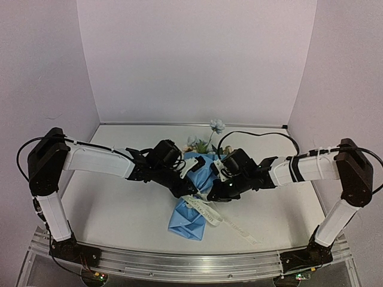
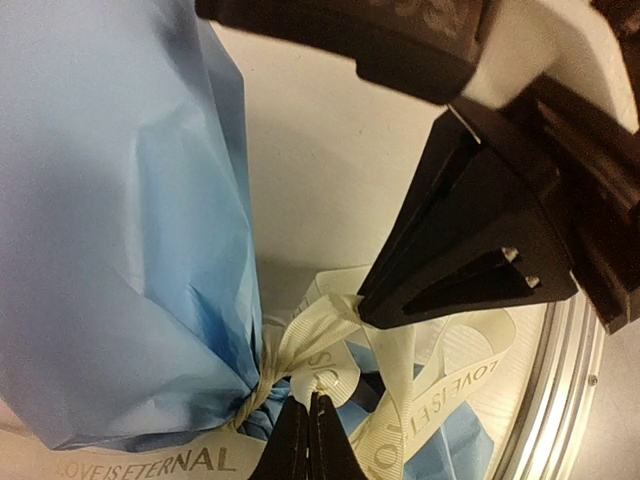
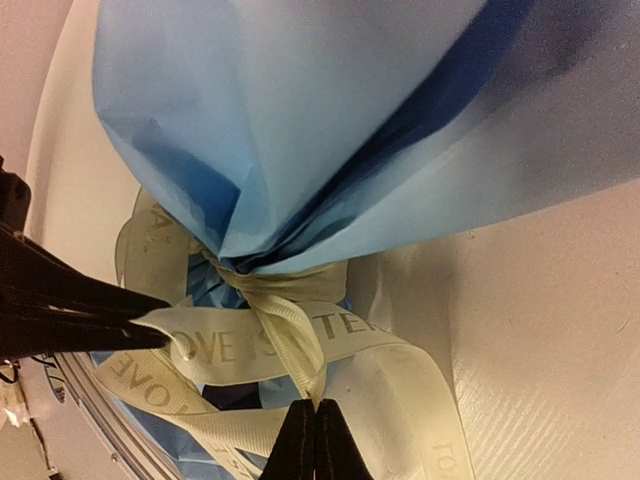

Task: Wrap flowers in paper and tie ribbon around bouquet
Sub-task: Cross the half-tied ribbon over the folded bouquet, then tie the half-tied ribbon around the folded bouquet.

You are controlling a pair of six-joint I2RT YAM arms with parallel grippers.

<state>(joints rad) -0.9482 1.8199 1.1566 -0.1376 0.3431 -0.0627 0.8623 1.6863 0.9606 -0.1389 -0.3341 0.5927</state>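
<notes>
1. Pale lilac walls point(image 1: 191, 60) close in a white table point(image 1: 114, 203). The bouquet point(image 1: 200, 170) lies at the centre of the top view, and its flowers point(image 1: 216, 125) point toward the far wall.
2. The paper point(image 2: 120, 200) is already gathered into a cone. The ribbon point(image 3: 300, 345) circles its narrow neck, which sits low and centre in both wrist views.
3. The left gripper point(image 2: 312, 425) has its fingers pressed together on a strand of ribbon just beside the neck.
4. The right gripper point(image 3: 316, 430) is likewise closed, pinching a strand that drops from the crossing at the neck.
5. The step in hand looks like tying: wrapping is done, and both arms hold ribbon ends at the knot.
6. Next, the two strands probably need pulling apart in opposite directions to cinch the knot. The pull should be gentle enough that the thin paper does not tear or the neck slip.
7. Slack loops of ribbon crowd round the fingertips in both wrist views, so a wrong strand could get dragged along.
8. A loose ribbon tail runs toward the lower right of the top view, near the metal rail point(image 1: 179, 263). A black cable point(image 1: 263, 134) arcs above the right arm, apart from the work.
</notes>
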